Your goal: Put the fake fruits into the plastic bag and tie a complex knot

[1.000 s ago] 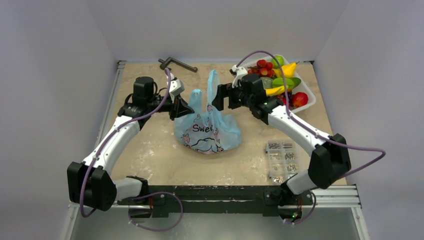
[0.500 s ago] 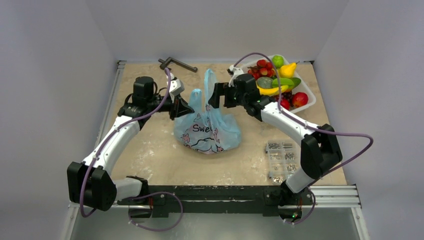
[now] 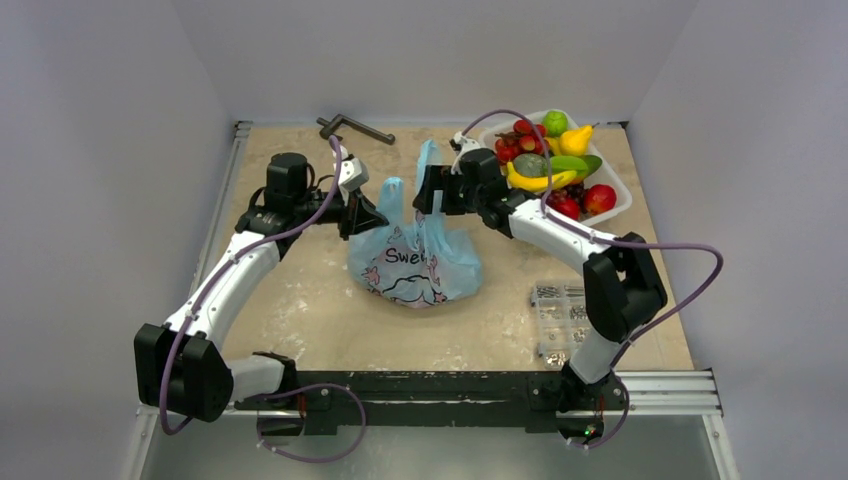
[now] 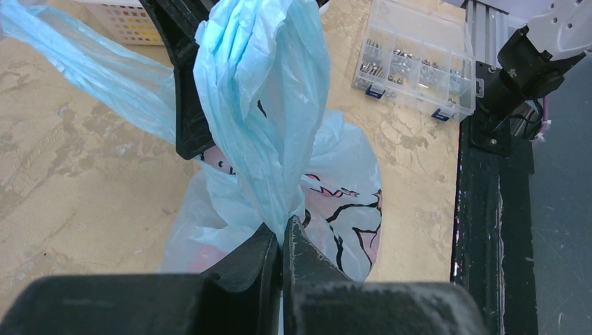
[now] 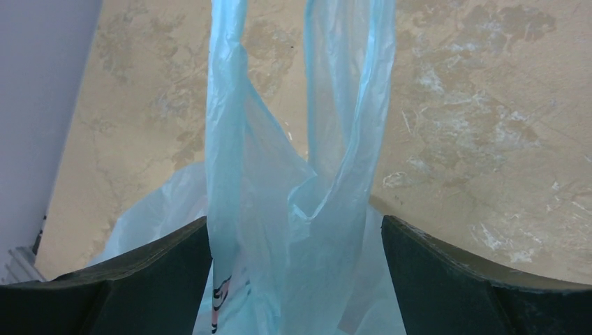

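The light-blue plastic bag sits mid-table, its printed white patch facing the front. One handle loop stands upright. My left gripper is shut on the other handle, pinched at its base between the jaws. My right gripper is open, its fingers either side of the upright handle without closing on it. Fake fruits, a yellow banana with red, green and orange pieces, lie in the white tray at the back right. Whatever is in the bag is hidden.
A clear box of metal screws lies at the front right, also in the left wrist view. A dark metal handle tool lies at the back. The black rail runs along the near edge.
My right arm has moved left and slightly back, bringing its open gripper around the upright handle. The left arm and the bag have stayed put.
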Action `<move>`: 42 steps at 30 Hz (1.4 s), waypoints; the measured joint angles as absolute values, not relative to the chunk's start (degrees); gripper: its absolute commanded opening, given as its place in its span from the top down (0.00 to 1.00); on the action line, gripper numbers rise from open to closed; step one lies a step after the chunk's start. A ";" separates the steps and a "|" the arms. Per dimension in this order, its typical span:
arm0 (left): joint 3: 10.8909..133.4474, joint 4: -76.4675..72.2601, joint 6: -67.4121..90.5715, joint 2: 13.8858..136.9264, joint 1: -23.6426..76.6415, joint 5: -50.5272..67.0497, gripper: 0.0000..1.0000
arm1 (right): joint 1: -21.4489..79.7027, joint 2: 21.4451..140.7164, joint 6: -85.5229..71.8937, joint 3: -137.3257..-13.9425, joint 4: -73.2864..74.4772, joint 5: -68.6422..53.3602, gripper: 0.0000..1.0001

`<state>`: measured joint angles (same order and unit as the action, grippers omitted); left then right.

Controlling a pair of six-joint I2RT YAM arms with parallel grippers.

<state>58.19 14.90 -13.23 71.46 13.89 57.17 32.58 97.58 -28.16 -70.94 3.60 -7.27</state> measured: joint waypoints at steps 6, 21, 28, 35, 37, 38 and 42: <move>58.33 16.32 -13.58 71.53 13.89 56.53 1.00 | 33.17 98.41 -27.51 -71.07 2.61 -8.45 1.00; 79.00 57.10 -48.71 84.40 17.63 56.73 1.00 | 31.44 94.67 2.17 -72.55 3.79 -42.65 0.99; 80.62 57.93 -51.64 90.28 18.15 52.80 1.00 | 31.44 96.33 12.32 -75.88 10.94 -52.66 0.64; 80.03 53.71 -51.03 90.61 18.15 51.62 1.00 | 31.44 96.33 15.55 -75.88 13.37 -57.19 0.31; 79.24 52.01 -50.22 90.41 18.15 51.59 1.00 | 31.44 96.33 15.92 -75.88 13.45 -57.89 0.25; 78.91 51.18 -49.80 90.35 18.17 51.57 1.00 | 31.44 96.33 16.03 -75.88 13.52 -58.08 0.24; 78.08 48.25 -47.57 90.30 18.24 51.66 1.00 | 31.44 96.33 15.31 -75.57 12.60 -58.26 0.26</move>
